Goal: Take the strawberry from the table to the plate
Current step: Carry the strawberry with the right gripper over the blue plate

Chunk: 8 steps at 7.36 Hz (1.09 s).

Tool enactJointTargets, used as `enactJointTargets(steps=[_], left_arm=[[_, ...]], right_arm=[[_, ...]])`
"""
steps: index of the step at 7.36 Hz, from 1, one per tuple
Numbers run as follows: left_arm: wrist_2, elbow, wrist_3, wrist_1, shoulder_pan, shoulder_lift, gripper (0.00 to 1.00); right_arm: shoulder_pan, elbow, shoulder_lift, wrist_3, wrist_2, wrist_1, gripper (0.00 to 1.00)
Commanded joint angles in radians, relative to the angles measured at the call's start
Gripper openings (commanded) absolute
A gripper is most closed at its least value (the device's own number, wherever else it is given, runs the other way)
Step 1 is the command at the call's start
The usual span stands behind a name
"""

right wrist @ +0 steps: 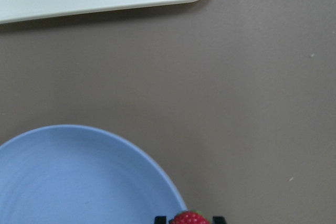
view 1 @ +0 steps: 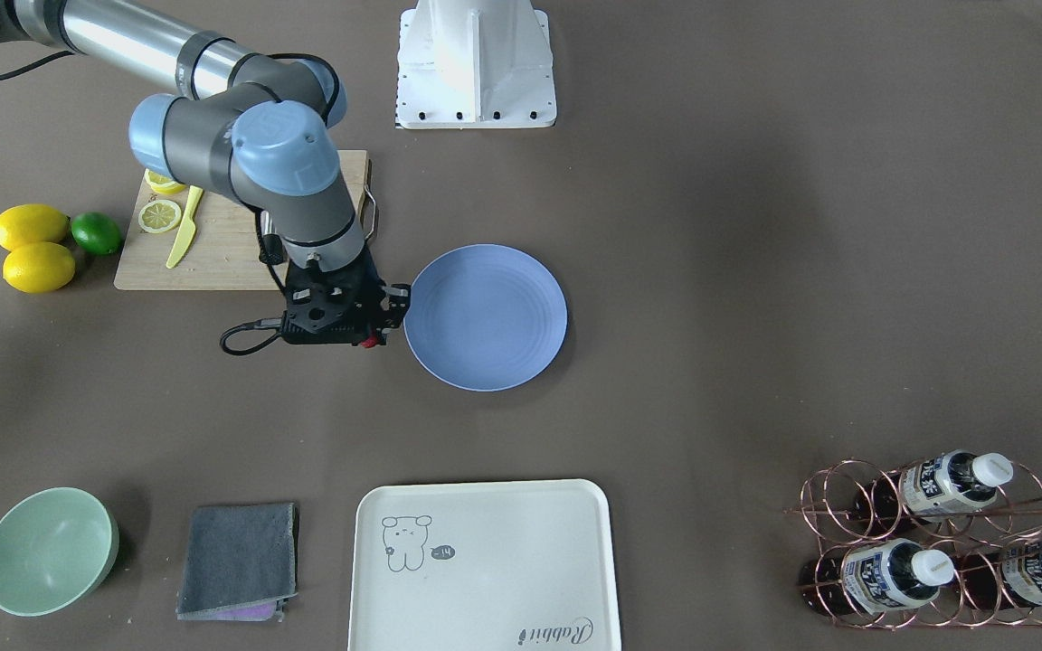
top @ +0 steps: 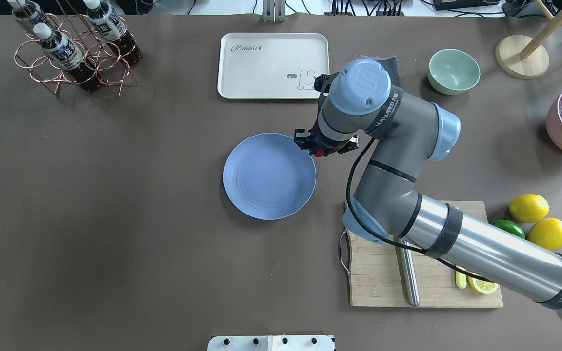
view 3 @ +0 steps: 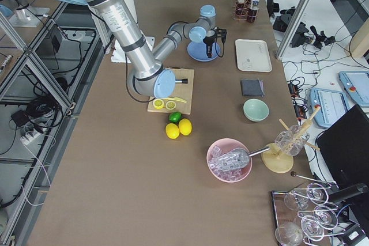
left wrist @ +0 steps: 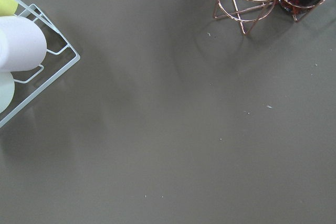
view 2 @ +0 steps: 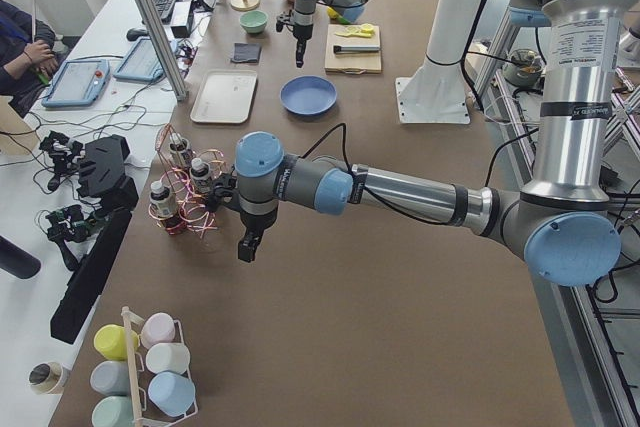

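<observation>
Right pincer (view 1: 374, 333) is clamped on the strawberry (right wrist: 189, 217): the wrist view shows the red berry pinched between two black fingertips (right wrist: 161, 219), and the arm points it straight down. The berry hangs just outside the rim of the plate (view 1: 485, 316), on the robot's right side of it, over bare bench (view 1: 756, 271) and not over the blue; how high it hangs I cannot tell. The plate lies flat near the middle of the bench. Beyond it, away from the robot, lies a cream tray (view 1: 485, 561) with a small drawing on it, and next to the tray are a folded grey cloth (view 1: 239, 561) and a green bowl (view 1: 49, 551). On the robot's right stands a wooden board (view 1: 222, 258) carrying a lemon slice (view 1: 160, 216) and a yellow knife (view 1: 183, 240); two lemons (view 1: 30, 226) and a lime (view 1: 96, 232) sit together just beside it. The left pincer (view 2: 247, 245) hangs over bare bench near a copper rack (view 2: 190, 197) of bottles; it shows only from the side, so I cannot tell whether it is apart or together. Its wrist camera looks down on bench, the copper rack's edge and a white wire stand (left wrist: 50, 59) holding pale cups.
</observation>
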State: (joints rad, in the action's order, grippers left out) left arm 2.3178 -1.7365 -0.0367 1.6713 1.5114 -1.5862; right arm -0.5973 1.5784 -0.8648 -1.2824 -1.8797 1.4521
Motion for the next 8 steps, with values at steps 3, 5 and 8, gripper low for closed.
enactJointTargets(steps=[3,5,8], left_arm=[[0.002,-0.008,0.0,0.001,0.007,0.015,0.98],[0.002,-0.009,0.0,0.007,0.007,0.026,0.98],[0.03,-0.009,0.0,0.007,0.019,0.029,0.98]], right_arm=[[0.131,-0.063,0.073,-0.137,0.137,-0.01,0.0],[0.131,-0.106,0.099,-0.135,0.159,-0.018,0.0],[0.134,-0.17,0.104,-0.135,0.179,-0.091,0.0]])
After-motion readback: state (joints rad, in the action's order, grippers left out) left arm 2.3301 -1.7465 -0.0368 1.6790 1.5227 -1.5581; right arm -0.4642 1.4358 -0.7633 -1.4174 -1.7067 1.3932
